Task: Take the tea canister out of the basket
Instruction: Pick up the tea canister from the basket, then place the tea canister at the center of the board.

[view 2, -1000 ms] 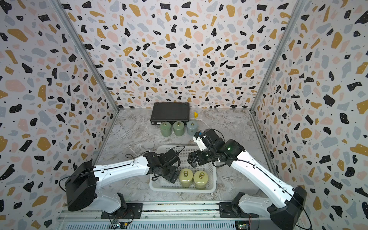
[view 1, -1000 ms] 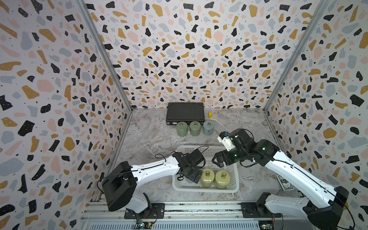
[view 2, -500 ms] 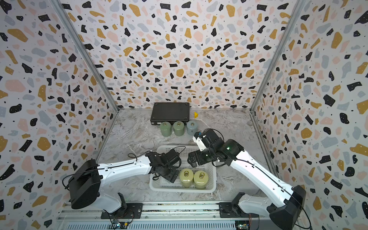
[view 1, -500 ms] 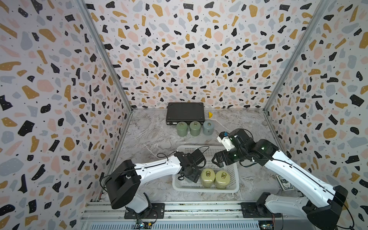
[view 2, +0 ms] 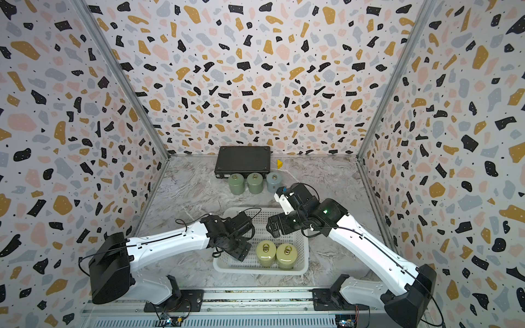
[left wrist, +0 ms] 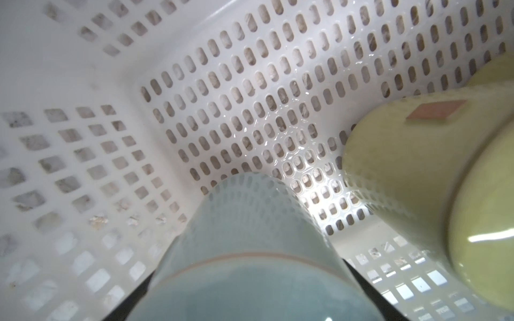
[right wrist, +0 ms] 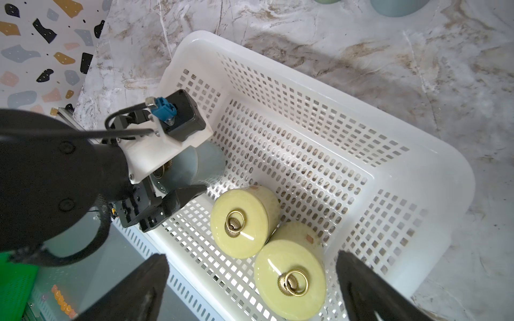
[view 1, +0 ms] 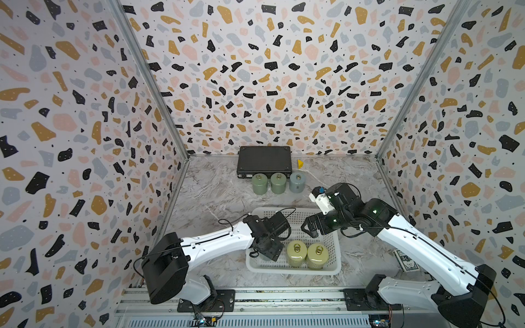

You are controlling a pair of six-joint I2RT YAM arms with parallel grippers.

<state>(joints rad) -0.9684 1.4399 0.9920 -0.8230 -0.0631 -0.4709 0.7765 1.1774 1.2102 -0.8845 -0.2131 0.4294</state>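
A: How do the left jaws stand?

B: They are pressed on the tea canister (right wrist: 201,164), the pale blue-grey one. One black finger (right wrist: 180,197) lies against its side. The left wrist view shows a finger on each flank, near the lid seam.

A: And where is the canister?

B: It is inside the basket (right wrist: 333,97), in the corner nearest to the left arm (view 1: 216,244), close to two walls. The views do not tell whether its base is off the basket floor. It is not out yet.

A: What does the lift ask for?

B: Probably a straight rise until the base is above the basket rim, and only then a move sideways. The glaze looks smooth, so a slow start is safer. The nearer yellow canister (right wrist: 244,219) stands just beside it in the basket, and a swing toward it could knock it over. If the canister drags on a wall, the light basket may come up with it.

A: And the right jaws?

B: They are spread wide and empty, above the basket at the side away from the left arm. It is better that they are not in the rising path.

A: Where should the canister go?

B: Three canisters (view 1: 277,183) stand on the desk (view 1: 210,193) beyond the basket's far side. The free space there seems a fair place.
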